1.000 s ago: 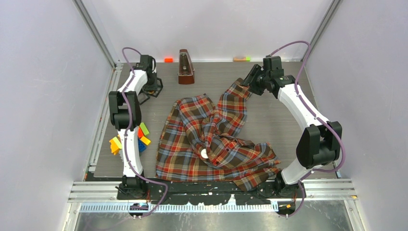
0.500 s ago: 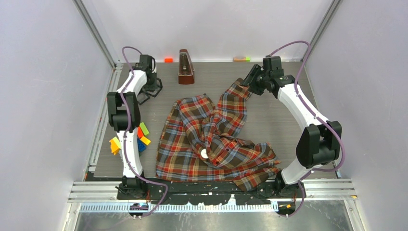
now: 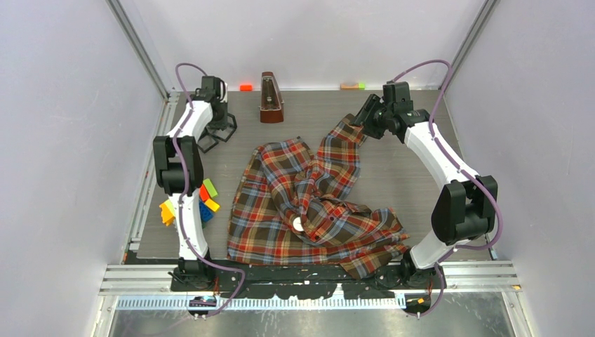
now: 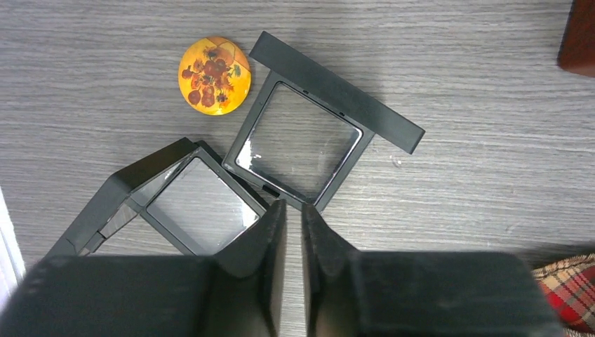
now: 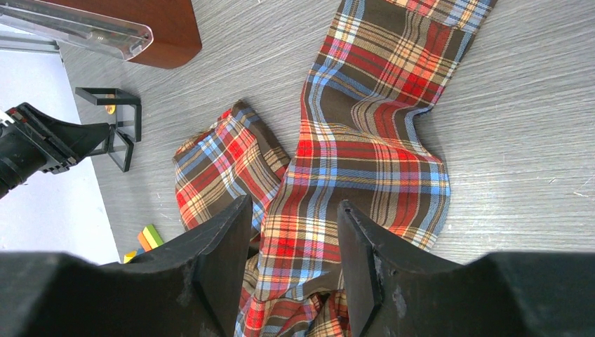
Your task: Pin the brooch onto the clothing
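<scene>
The plaid shirt lies crumpled mid-table, one sleeve reaching back right; it also shows in the right wrist view, and a corner shows in the left wrist view. The brooch, a round yellow disc with a sunflower picture, lies on the table beside an open black display case. My left gripper is shut and empty, hovering over the case's near edge, at back left in the top view. My right gripper is open and empty above the sleeve.
A brown wooden metronome stands at the back. Coloured blocks lie by the left arm. Small blocks sit along the back wall. A small white round thing lies on the shirt.
My left arm has risen slightly over the display case. The right arm and the shirt have not moved.
</scene>
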Tool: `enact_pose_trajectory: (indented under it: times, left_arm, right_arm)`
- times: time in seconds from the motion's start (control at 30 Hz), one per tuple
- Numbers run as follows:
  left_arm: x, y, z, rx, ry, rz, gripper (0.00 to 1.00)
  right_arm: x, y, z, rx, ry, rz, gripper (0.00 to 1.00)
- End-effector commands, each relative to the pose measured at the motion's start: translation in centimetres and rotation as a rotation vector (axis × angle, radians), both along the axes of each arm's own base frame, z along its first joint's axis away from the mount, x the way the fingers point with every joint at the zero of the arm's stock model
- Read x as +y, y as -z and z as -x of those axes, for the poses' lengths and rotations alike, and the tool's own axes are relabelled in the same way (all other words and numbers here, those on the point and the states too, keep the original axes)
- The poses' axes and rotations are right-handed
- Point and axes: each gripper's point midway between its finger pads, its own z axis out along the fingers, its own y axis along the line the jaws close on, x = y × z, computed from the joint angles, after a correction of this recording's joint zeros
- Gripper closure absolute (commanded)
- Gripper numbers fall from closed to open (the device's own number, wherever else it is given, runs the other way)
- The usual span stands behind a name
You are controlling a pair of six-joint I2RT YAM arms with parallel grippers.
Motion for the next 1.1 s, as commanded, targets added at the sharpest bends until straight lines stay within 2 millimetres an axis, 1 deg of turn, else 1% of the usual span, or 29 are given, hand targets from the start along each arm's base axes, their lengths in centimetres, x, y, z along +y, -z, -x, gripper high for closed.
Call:
enact_pose_trajectory:
  times: [0.0, 0.07, 0.13, 0.23, 0.33, 0.37, 0.4, 0.47, 0.67, 0.77, 0.93, 1.07]
  left_arm:
    - [0.5, -3.5, -2.2, -0.099, -0.011, -0.017, 0.74]
    - [0.9, -2.8, -2.9, -0.09, -0.015, -0.026, 0.65]
    - [1.3, -2.3, -3.6, -0.082, -0.034, -0.03, 0.61]
    - [2.2, -1.8, -4.5, -0.09, -0.08, -0.022, 0.61]
    - [2.2, -1.0, -5.4, -0.097, -0.098, -0.013, 0.61]
    - [3.5, -0.6, -5.5, -0.092, -0.125, -0.014, 0.61]
    - [4.2, -0.2, -5.7, -0.087, -0.14, -0.015, 0.61]
    - [5.0, 0.3, -5.9, -0.076, -0.169, -0.015, 0.61]
    - [7.0, 0.6, -6.2, -0.086, -0.23, -0.02, 0.61]
    - [7.3, 0.9, -6.4, -0.092, -0.23, 0.002, 0.58]
    - [6.5, 2.0, -6.7, -0.08, -0.186, 0.08, 0.47]
    - [6.4, 2.5, -7.1, -0.084, -0.177, 0.123, 0.41]
  right_arm:
    - [0.4, -2.2, -0.9, -0.069, -0.013, -0.015, 0.47]
    - [0.5, -2.2, -0.9, -0.068, -0.015, -0.015, 0.47]
    - [0.5, -2.2, -0.9, -0.069, -0.015, -0.014, 0.47]
    - [0.4, -2.3, -0.9, -0.072, -0.015, -0.013, 0.47]
    - [0.3, -2.4, -0.9, -0.075, -0.012, -0.007, 0.47]
    - [0.3, -2.3, -0.9, -0.073, -0.011, -0.004, 0.47]
    - [0.3, -2.3, -1.0, -0.074, -0.011, -0.004, 0.47]
    - [0.3, -2.3, -1.0, -0.072, -0.012, -0.003, 0.47]
    - [0.3, -2.2, -1.2, -0.068, -0.015, 0.002, 0.47]
    - [0.2, -2.2, -1.3, -0.067, -0.016, 0.005, 0.47]
    - [0.4, -2.0, -1.3, -0.061, -0.02, 0.004, 0.47]
    - [0.4, -1.8, -1.4, -0.054, -0.023, 0.004, 0.47]
